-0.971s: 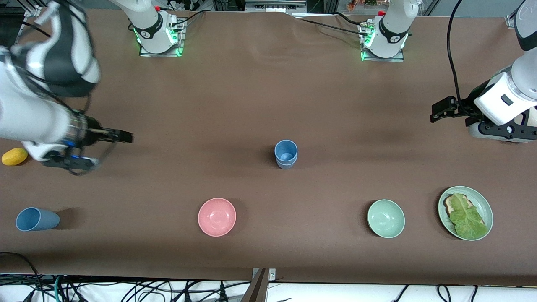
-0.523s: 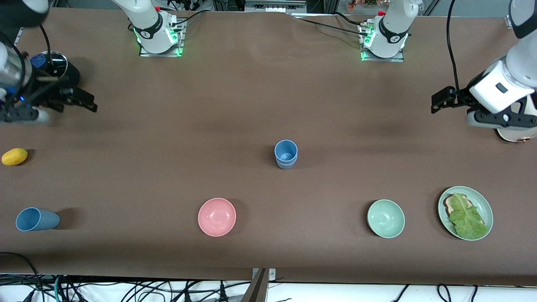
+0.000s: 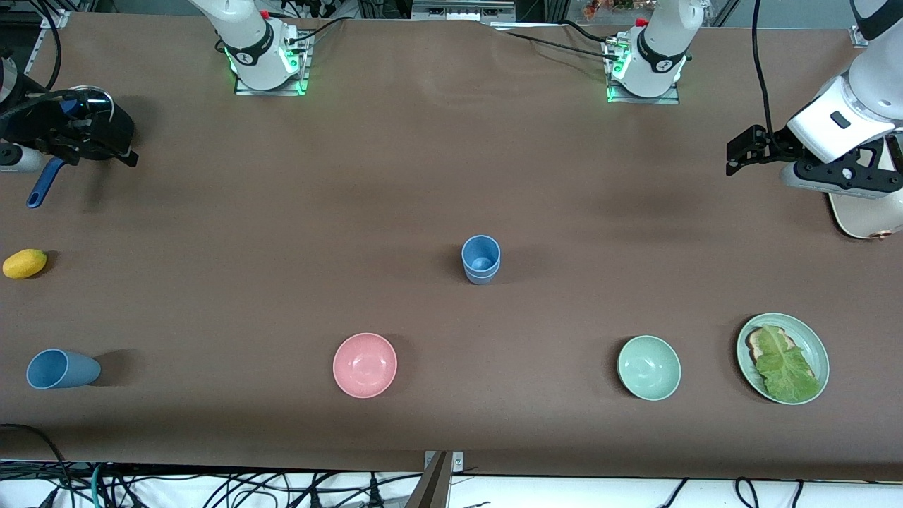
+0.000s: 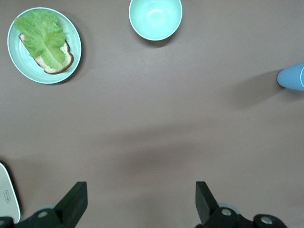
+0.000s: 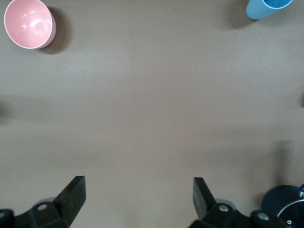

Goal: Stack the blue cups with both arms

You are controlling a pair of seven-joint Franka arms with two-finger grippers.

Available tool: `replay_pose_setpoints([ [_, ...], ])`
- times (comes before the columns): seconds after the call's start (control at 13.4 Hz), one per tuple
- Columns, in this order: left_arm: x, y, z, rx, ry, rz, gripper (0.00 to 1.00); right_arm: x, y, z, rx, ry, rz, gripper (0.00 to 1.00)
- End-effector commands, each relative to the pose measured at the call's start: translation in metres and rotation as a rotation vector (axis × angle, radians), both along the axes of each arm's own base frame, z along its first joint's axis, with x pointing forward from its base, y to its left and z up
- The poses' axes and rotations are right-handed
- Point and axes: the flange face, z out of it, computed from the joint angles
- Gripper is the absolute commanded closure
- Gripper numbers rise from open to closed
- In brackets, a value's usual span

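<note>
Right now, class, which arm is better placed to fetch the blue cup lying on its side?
Probably the right. Its open hand hangs at the same end of the table as the tipped cup; the left hand, also open, is at the other end.

Robot lab, bolted arm bases (image 3: 268, 53), loose cables (image 3: 211, 487)

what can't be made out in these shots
- Stacked blue cups, front view: too small to count.
- White object under the left arm, front view: cut by the edge and the left gripper.
- Lone blue cup, right wrist view: cut by the frame edge; right gripper open.
</note>
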Motion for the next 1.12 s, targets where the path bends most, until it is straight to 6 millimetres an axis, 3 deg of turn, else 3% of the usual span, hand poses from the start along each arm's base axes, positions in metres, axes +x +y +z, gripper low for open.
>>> replay_pose_setpoints([
  [0.0,0.014,-0.004,0.011,-0.016,-0.028,-0.004,0.0,0.005,-0.002,-0.003,-0.014,-0.022,-0.009,0.0],
  [0.15,0.025,0.0,0.017,-0.021,-0.031,0.001,0.0,0.009,-0.002,-0.003,-0.014,-0.025,-0.009,0.0],
  [0.3,0.023,0.001,0.014,-0.02,-0.008,-0.002,0.0,0.021,0.0,0.004,-0.015,-0.032,-0.001,0.0],
  [1.05,0.021,-0.002,0.012,-0.02,0.012,-0.008,0.0,0.023,-0.002,0.001,-0.018,-0.029,-0.008,0.0],
])
